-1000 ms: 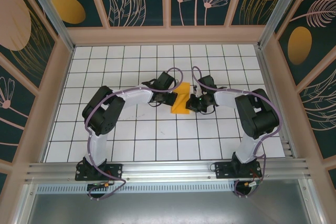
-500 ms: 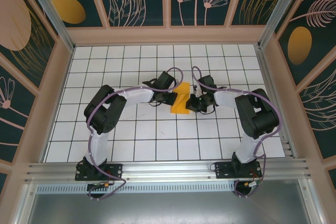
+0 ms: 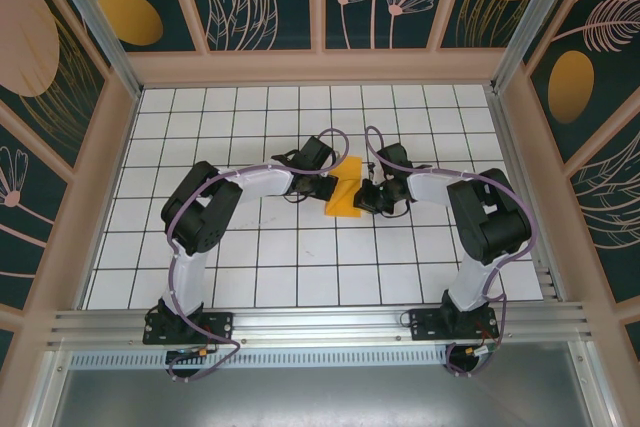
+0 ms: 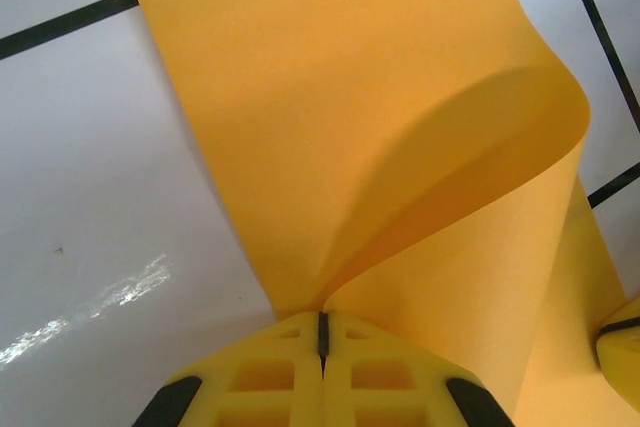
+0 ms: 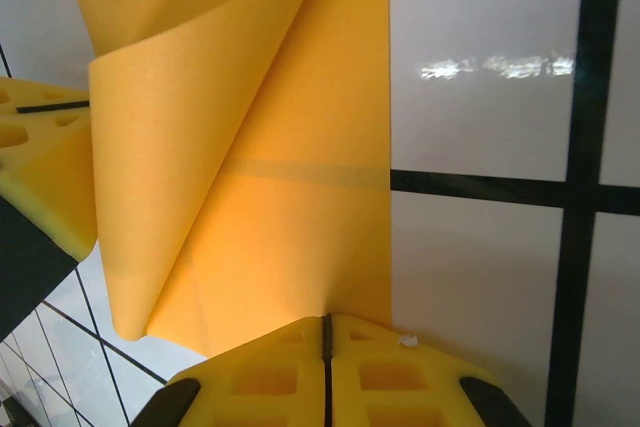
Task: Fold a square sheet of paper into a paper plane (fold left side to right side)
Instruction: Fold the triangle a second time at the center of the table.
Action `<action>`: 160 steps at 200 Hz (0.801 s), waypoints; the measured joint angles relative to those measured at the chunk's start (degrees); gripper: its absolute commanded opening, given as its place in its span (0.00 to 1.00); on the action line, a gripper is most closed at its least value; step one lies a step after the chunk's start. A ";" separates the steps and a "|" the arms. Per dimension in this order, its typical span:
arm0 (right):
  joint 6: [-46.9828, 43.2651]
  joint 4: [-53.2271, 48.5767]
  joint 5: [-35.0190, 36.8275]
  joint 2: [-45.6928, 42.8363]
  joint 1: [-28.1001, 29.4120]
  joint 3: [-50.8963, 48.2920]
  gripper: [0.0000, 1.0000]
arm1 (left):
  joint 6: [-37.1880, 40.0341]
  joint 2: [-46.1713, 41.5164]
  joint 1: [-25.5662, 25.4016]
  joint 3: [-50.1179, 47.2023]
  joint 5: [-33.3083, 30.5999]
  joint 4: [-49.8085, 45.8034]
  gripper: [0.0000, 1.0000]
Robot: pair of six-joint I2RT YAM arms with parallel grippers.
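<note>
On the white table (image 3: 260, 267), the left gripper (image 4: 322, 332) pinches the curled square sheet of paper (image 4: 350, 97), jaws squeezed tight on it, and the right gripper, shut, holds it down.

The sheet of paper (image 3: 345, 193) lay near the middle of the table (image 3: 300, 267), between the two grippers. The left gripper (image 3: 327, 185) met it from the left and the right gripper (image 3: 366, 196) from the right, the left pinching an edge of it and the right holding it down with shut jaws. One layer of the sheet curled up and over another layer that lay on the table. The arms' bases sat well apart at the near edge, in front of the sheet.
</note>
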 measured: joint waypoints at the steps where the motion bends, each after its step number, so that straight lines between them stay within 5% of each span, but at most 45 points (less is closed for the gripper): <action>1: 0.00 0.00 0.00 0.00 0.00 0.00 0.10 | 0.00 0.00 0.00 0.00 0.00 0.00 0.00; 160: 5.95 8.17 -6.47 -4.44 -1.62 0.98 0.10 | -0.04 0.26 0.13 -0.02 0.20 0.50 0.00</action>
